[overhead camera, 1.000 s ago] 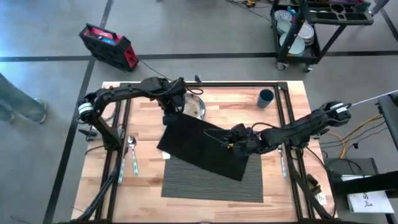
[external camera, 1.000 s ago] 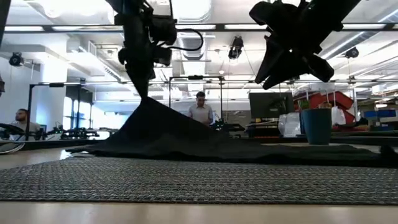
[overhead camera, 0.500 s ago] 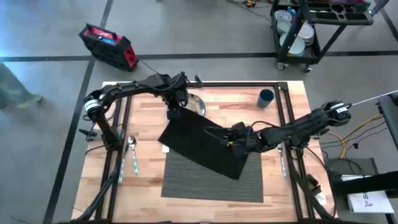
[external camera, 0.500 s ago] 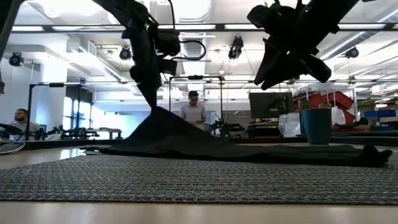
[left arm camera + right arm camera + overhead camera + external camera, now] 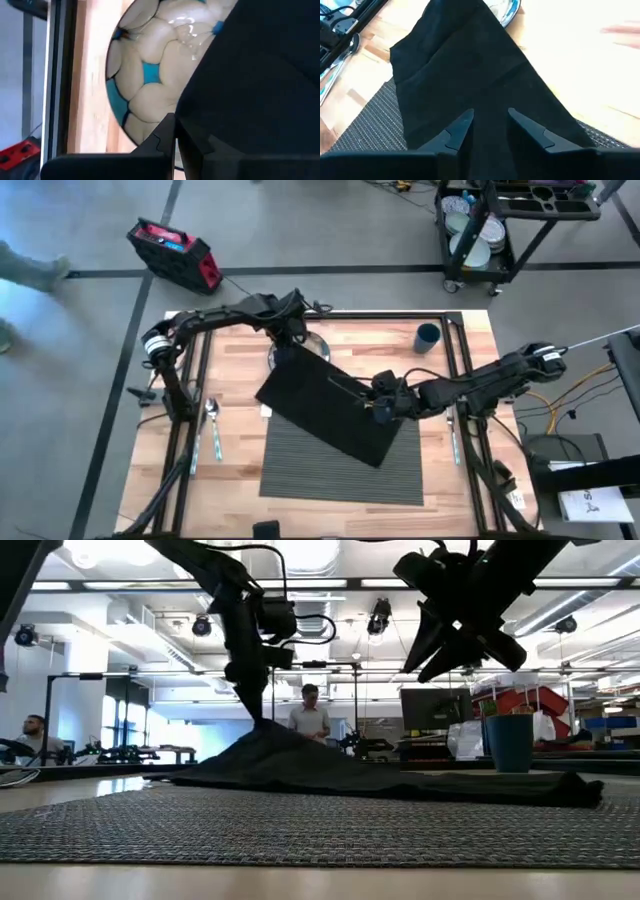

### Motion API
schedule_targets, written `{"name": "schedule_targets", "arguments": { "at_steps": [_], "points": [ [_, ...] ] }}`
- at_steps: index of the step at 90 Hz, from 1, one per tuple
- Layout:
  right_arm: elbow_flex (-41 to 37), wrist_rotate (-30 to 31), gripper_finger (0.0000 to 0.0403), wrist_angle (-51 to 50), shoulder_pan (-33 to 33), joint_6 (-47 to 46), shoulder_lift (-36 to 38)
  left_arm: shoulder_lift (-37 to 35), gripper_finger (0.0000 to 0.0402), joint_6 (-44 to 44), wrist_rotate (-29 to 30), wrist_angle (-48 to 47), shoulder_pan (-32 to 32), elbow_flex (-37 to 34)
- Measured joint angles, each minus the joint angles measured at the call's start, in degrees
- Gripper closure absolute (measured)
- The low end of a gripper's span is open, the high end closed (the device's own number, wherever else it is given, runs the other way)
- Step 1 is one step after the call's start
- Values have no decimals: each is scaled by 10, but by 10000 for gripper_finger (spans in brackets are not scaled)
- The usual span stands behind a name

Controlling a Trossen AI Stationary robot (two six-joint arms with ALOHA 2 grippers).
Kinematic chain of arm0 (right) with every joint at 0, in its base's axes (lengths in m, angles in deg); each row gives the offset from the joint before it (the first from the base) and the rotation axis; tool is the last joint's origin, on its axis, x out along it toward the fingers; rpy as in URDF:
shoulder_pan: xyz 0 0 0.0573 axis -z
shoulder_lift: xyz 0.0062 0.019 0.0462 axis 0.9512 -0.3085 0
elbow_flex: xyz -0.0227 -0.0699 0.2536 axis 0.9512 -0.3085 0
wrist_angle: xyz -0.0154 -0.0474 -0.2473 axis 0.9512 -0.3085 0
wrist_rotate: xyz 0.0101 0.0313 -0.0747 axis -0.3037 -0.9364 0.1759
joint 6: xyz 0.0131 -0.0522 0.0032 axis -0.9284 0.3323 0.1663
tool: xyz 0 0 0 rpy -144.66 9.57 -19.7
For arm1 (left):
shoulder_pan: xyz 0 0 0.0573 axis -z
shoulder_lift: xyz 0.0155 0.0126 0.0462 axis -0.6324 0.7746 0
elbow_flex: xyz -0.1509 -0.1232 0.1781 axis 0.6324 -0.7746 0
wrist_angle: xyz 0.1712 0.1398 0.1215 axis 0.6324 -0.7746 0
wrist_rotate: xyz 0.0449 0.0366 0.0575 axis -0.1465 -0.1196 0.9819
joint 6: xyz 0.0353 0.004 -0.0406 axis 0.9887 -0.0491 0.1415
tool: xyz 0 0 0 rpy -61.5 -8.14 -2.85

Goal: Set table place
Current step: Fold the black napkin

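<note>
My table (image 5: pixel 230 480), a light butcher-block top inside a black tube frame, carries everything here, and I place it all by the placemat (image 5: pixel 340 472). That dark grey ribbed mat lies flat on the near middle of the table, its long sides running across.

Next in size is the black cloth napkin (image 5: pixel 325 405). It lies skewed over the placemat's far edge, its near corner resting on the ribbing and its far corner reaching past the mat over the plate (image 5: pixel 300 350). From the low camera the cloth (image 5: pixel 330 775) rises to a peak under my left arm and runs flat toward the other end.

My left gripper (image 5: pixel 290 345) is beyond the placemat's far left part, above the plate, pinching the napkin's far corner and holding it lifted; my left wrist camera shows black cloth right at the fingers, with the plate's cream and blue pattern (image 5: pixel 150 65) behind.

My right gripper (image 5: pixel 378 408) hangs over the placemat's far right part, above the napkin's right side. In the right wrist view my fingers (image 5: pixel 457 131) stand apart with cloth (image 5: pixel 470 75) below them, gripping nothing.

A dark blue cup (image 5: pixel 427 338) stands well beyond the placemat's far right corner. A spoon (image 5: pixel 210 415) and a fork (image 5: pixel 216 442) lie just left of the placemat.
</note>
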Motion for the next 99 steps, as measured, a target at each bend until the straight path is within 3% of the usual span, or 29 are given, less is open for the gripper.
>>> {"name": "schedule_targets", "arguments": {
  "at_steps": [18,43,59,99],
  "points": [
    [0,0,298,-3,0,0,2,-10,379,-7,0,-1,-1,0],
    [0,-1,293,-7,0,-2,3,-17,302,-51,15,-10,-1,2],
    [0,-11,303,-11,-2,-3,4,-27,262,-134,-47,-37,31,-13],
    [0,-77,293,-11,-3,13,6,-59,297,-200,-63,69,226,-110]
  ]
}}
